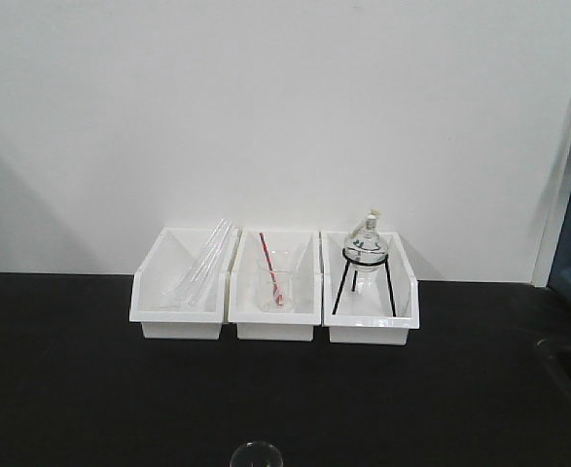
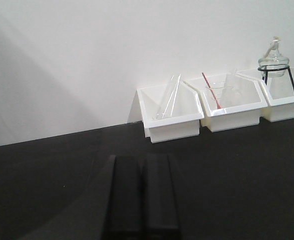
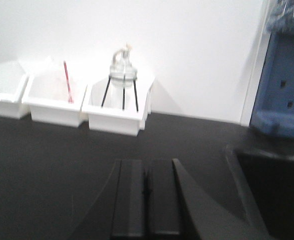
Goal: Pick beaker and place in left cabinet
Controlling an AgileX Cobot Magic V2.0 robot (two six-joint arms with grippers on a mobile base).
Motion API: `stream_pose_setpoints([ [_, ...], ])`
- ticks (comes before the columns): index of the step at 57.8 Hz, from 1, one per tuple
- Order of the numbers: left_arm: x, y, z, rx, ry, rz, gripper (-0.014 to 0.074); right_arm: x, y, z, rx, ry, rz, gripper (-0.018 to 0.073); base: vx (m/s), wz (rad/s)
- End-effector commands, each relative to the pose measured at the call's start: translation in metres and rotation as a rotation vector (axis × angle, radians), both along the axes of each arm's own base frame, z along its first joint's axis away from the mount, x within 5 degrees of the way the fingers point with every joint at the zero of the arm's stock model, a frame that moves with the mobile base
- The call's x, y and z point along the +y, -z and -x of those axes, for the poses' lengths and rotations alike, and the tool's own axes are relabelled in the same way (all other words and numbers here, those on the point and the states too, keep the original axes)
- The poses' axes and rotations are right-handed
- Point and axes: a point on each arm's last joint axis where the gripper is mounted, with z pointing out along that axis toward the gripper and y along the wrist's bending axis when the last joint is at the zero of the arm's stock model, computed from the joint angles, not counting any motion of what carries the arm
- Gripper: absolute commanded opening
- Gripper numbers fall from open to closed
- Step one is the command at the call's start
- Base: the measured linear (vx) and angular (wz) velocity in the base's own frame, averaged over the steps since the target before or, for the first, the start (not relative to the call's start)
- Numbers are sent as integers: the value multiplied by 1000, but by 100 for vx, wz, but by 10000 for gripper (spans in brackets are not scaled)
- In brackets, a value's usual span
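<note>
This is the very start of the task: the approach to the beaker [image 1: 256, 454], with nothing gripped yet. The beaker stands alone on the black counter [image 1: 71, 389], well in front of the three white bins [image 1: 275, 329]. The front view catches only its rim at the bottom edge, and the left wrist view shows an upright sliver at its right border. The left end effector [image 2: 141, 165] hangs over the counter with its fingers together and empty, the beaker off to its right. The right end effector [image 3: 147, 167] is likewise closed on nothing and faces the bin with the flask [image 3: 122, 67] (its view does not show the beaker at all). The cabinet appears in none of the views. As I judge it, the next move calls for one arm to part its fingers, come in level with the glass wall and close gently below the rim, since thin clear glass slips and tips easily. The left arm looks the nearer.
</note>
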Motion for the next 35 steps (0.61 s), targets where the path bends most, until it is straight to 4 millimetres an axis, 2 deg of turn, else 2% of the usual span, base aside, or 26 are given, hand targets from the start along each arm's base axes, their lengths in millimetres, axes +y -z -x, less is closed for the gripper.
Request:
stream_pose_setpoints([
  [1,0,-2,1,-76,4,15,1,1,-16,3,-187,-8,-13,-9,0,0],
  [12,0,-2,1,-76,4,15,1,1,-33,8,-384,-25,-45,-9,0,0],
  [16,0,-2,1,-76,4,15,1,1,-36,10,-413,-36,-117,-8,0,0],
  [23,0,-2,1,-76,4,15,1,-1,-47,12,-405,-53,-271,-4,0,0],
  [35,0,-2,1,-76,4,15,1,-1,-73,7,-286,-38,-260,-1,0,0],
])
